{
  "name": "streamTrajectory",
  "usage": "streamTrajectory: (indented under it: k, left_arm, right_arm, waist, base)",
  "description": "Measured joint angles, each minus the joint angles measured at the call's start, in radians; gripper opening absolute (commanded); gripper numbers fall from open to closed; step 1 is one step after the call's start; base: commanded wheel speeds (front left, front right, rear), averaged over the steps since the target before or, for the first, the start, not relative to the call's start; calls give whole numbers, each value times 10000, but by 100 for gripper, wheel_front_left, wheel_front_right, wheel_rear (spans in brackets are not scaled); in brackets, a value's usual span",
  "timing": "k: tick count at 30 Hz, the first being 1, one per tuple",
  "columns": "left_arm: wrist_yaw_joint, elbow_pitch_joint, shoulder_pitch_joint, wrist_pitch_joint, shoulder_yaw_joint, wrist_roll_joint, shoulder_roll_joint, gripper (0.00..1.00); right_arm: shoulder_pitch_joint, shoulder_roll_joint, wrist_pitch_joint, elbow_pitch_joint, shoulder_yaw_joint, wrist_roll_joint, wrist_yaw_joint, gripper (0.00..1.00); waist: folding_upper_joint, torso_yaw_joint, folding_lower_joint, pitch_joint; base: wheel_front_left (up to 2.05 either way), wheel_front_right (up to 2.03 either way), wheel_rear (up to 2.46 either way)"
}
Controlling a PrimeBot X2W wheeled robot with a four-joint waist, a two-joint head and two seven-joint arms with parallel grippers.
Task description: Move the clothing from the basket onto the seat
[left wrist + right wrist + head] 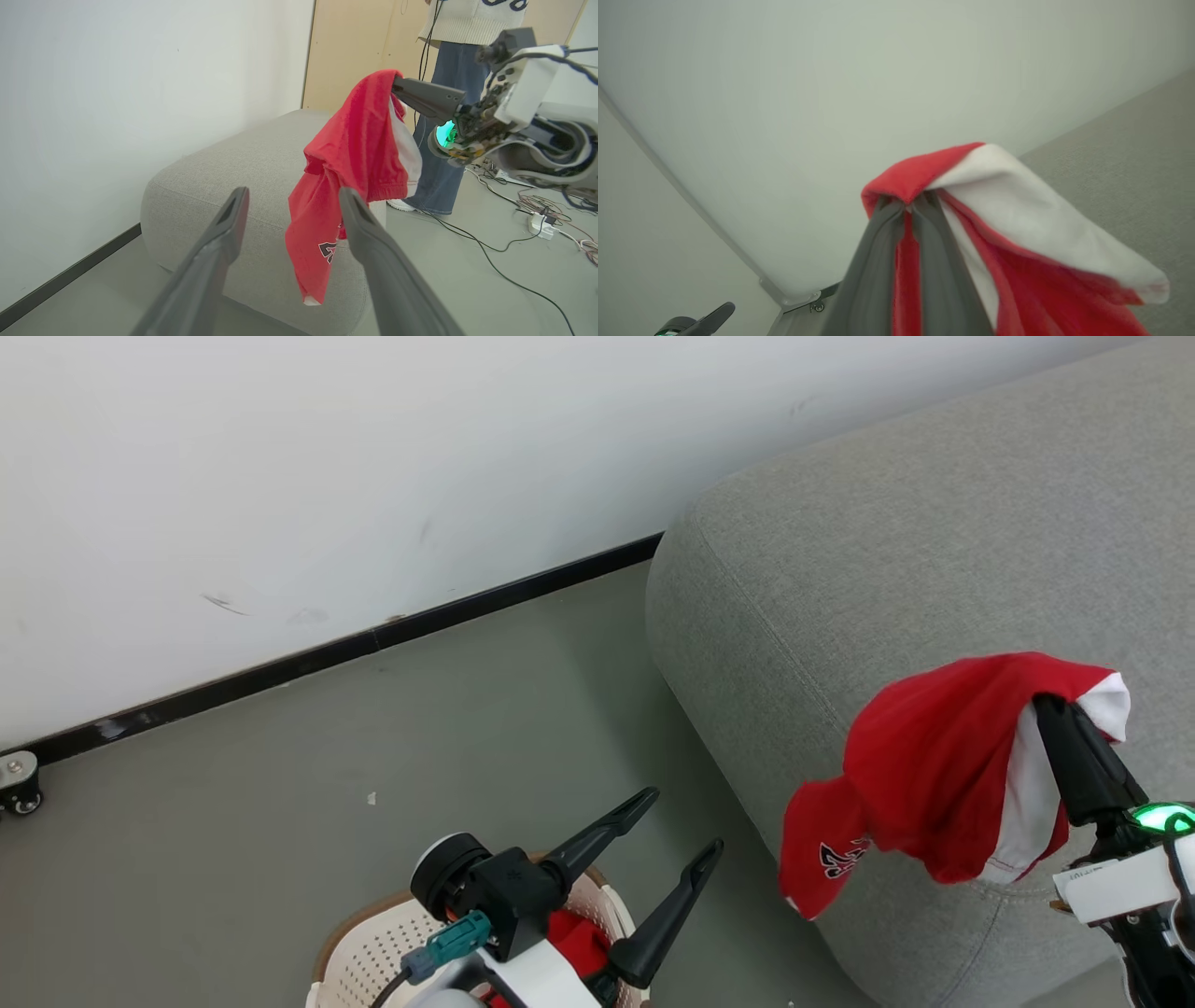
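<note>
In the head view, the right pincer [1047,702] was clamped tight on a red and white piece of clothing [924,765]. The clothing hung over the near edge of the seat [934,541]. The left pincer [681,819] was spread wide and held nothing. It was above the basket [373,952], which stood on the floor [420,728] beside the seat with more red cloth inside. In the left wrist view, the clothing [355,154] dangled from the right pincer [397,84] in front of the seat [224,177]. A person [448,116] stood beyond the seat. In the right wrist view, the two fingers [878,261] squeezed the clothing [1017,200] beside the seat [1134,154].
</note>
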Motion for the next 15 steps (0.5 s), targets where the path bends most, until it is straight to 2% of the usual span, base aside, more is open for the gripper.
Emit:
streamTrajectory:
  k: [7, 15]
  left_arm:
    - [157, 169, -120, 2, 215, 211, 61, 100]
    - [441, 67, -411, 19, 535, 299, 123, 100]
  right_arm:
    - [-418, -13, 0, 729, 159, 0, 0, 0]
    - [-2531, -267, -2, 1705, -117, -69, 0, 0]
  waist:
    - [0, -203, 0, 369]
    - [0, -130, 0, 879]
  base:
    - [0, 0, 0]
    - [0, 0, 0]
